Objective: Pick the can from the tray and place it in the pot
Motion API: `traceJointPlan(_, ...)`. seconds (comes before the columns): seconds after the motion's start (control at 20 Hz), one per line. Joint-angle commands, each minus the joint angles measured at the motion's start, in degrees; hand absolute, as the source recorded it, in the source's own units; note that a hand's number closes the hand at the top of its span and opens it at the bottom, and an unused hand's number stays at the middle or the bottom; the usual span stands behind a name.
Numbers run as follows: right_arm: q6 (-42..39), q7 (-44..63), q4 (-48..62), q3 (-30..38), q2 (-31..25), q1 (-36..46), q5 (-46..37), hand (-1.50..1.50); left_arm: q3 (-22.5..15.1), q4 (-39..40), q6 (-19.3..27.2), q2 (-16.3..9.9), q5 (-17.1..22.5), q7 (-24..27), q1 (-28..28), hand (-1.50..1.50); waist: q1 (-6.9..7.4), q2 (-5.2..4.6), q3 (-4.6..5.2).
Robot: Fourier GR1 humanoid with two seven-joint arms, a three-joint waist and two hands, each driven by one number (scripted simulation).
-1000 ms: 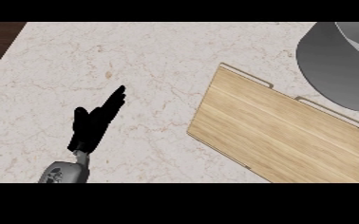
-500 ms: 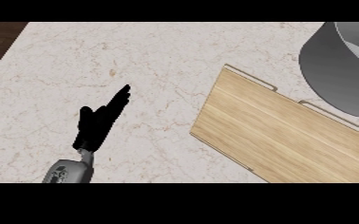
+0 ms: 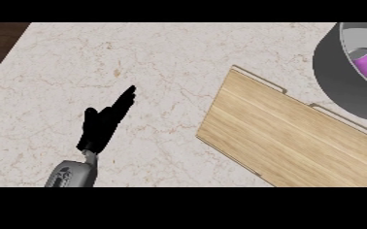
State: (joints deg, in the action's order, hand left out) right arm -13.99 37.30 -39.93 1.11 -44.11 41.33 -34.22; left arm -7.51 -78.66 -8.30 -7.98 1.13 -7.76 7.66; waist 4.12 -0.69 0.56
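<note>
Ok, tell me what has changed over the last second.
Very little. The left hand has drifted slightly right over the counter, fingers straight and holding nothing. The pot has tipped a little, so it now shows its inside with something purple. The wooden tray stayed bare; the right hand is out of view.

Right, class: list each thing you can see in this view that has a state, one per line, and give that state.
Left hand: open, fingers straight, over the counter, holding nothing.
Tray: flat on the counter, bare on the part in view.
Pot: tipped a little at the right edge, partly out of view, something purple inside.
Counter: bare around the hand.
Right hand: not in view.
</note>
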Motion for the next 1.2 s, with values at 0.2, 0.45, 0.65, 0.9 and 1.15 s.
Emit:
traceJointPlan(0.2,16.2,-10.7,6.7,6.6,6.1,5.7,2.6,-1.5,1.1,1.2,0.2,-0.3,0.0,-0.2,-0.7,0.0,-1.57,-0.34,-0.78)
traceJointPlan(0.45,31.1,-16.8,4.0,14.9,7.6,7.1,7.7,-1.5,1.0,-0.2,0.6,0.1,0.3,-0.6,-1.8,0.0,-2.31,0.01,-0.81)
traceJointPlan(0.65,42.7,-18.8,5.1,20.5,6.9,8.2,9.2,-1.5,0.2,-1.7,1.2,1.0,0.1,-1.8,-2.7,0.0,-2.1,-0.05,-0.78)
traceJointPlan(0.9,46.9,-28.0,4.3,27.6,4.5,5.9,15.0,-1.5,2.9,1.4,0.2,-0.9,0.5,1.3,-2.2,0.0,-3.51,0.19,-0.68)
traceJointPlan(1.15,44.0,-30.2,-3.1,30.7,4.4,0.8,20.7,-1.5,2.7,-0.5,0.3,-0.1,0.7,-0.6,-3.1,0.0,-4.59,0.91,-0.55)
